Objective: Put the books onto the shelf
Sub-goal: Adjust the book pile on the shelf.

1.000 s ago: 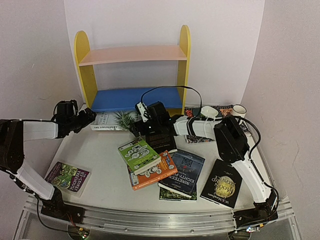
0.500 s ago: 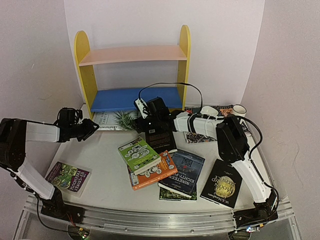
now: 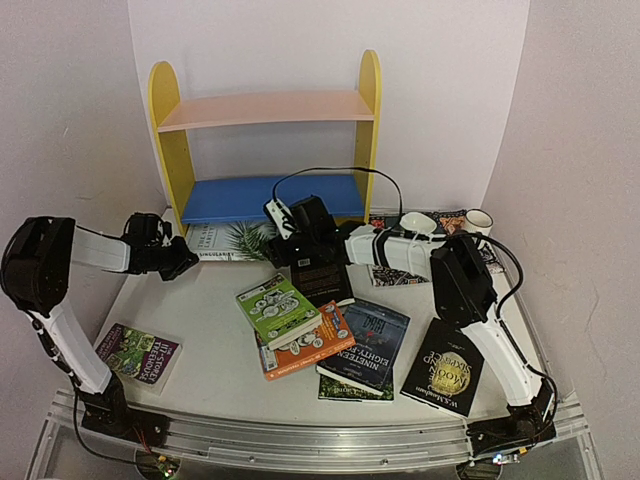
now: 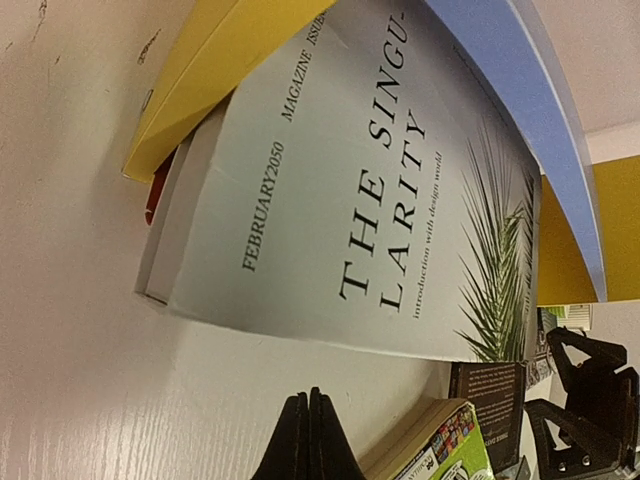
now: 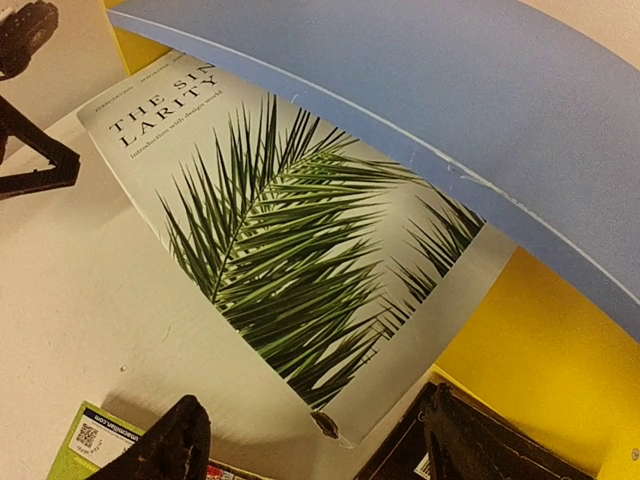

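Observation:
The shelf (image 3: 265, 197) has yellow sides, a pink top board and a blue board (image 5: 450, 120). A white palm-leaf book (image 3: 225, 240) lies flat on the table, partly under the blue board. My left gripper (image 3: 189, 263) is shut and empty; its tips (image 4: 308, 435) hover just short of the book's (image 4: 370, 200) near edge. My right gripper (image 3: 283, 250) is open at the book's other end. That end's worn corner (image 5: 330, 425) sits between my right gripper's (image 5: 320, 450) spread jaws, untouched. More books lie on the table: green (image 3: 277, 308), orange (image 3: 305, 348), black (image 3: 322, 278).
A dark blue book (image 3: 372, 340) and a black gold-lettered one (image 3: 443, 365) lie near the front right. A purple floral book (image 3: 135, 352) lies front left. At the back right are more books (image 3: 400, 275) and a white cup (image 3: 479, 220).
The left gripper's jaws have shut, and it has dropped and moved right toward the white book. The right gripper has edged left toward that book's corner.

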